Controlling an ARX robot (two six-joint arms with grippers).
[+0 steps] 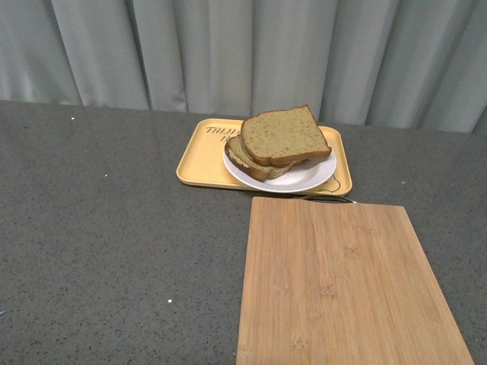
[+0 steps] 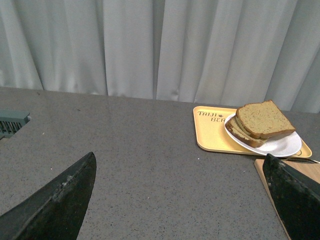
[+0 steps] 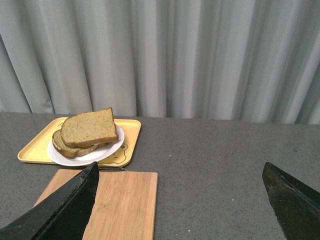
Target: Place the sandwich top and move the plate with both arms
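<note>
You see the plain brown wholemeal bread slice (image 1: pixel 284 134) lying flat, slightly askew, atop another slice on the round white plate (image 1: pixel 312 176). That plate sits on the right part of the yellow tray.

Front view: we saw no part of the robot's body; neither arm was in frame.

Left wrist view: we recorded two fingers (image 2: pixel 55 207) of the left gripper (image 2: pixel 180 200). Both were black, broad at the base and tapering to a blunt wedge tip. The surface was matte and slightly rough, with faint pale scuffing and grey specks along the upper edges. We noted no screws, cables or markings.

Right wrist view: we saw the right gripper (image 3: pixel 180 200), of matching build. Its fingers (image 3: pixel 60 212) were black wedges with the same dull, lightly worn finish and a thin lighter sheen on the edges. Nothing of the arm bodies showed.
</note>
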